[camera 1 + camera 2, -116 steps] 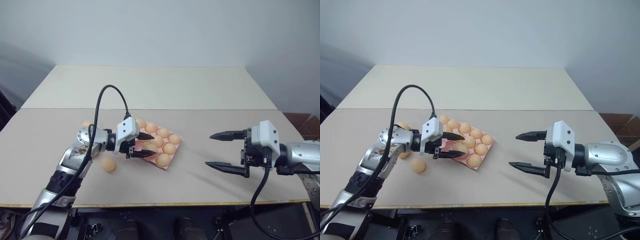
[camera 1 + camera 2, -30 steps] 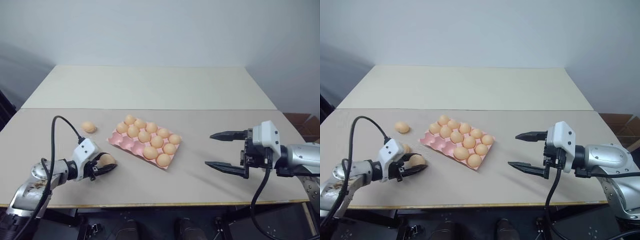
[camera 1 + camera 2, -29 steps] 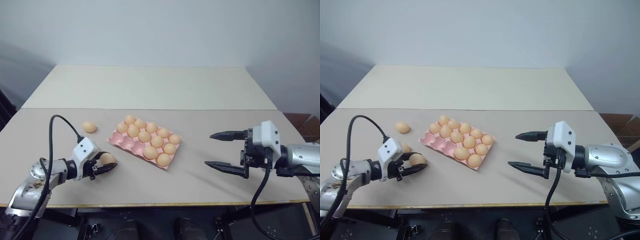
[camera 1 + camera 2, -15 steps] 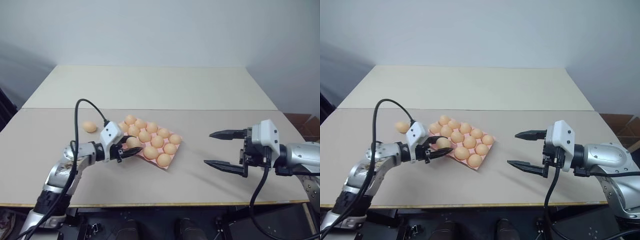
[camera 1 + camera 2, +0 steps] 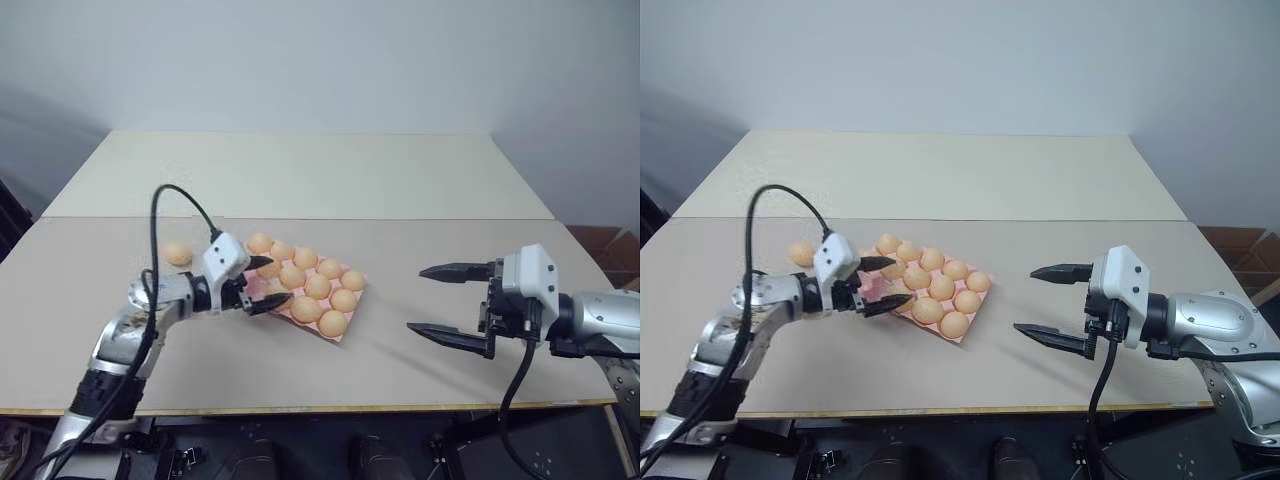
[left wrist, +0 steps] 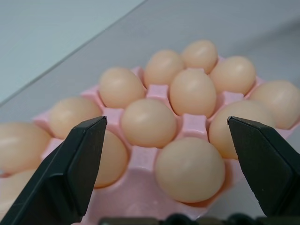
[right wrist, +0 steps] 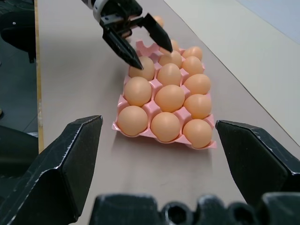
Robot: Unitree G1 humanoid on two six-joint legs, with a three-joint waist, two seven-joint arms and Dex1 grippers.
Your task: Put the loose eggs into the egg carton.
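Eggs [image 5: 318, 286] are seated in the pink egg carton [image 5: 352, 305] at mid-bench [image 5: 300, 170], and two loose eggs are left lying to the left of it. Left end effector [image 5: 266, 281] is spread, released, over the carton's left edge. Right end effector [image 5: 445, 305] is held spread and empty, well apart on the right.

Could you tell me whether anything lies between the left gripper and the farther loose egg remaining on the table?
Nothing visible does. That loose egg lies on bare table beside the egg carton, and the open left gripper hovers over the carton's near end.
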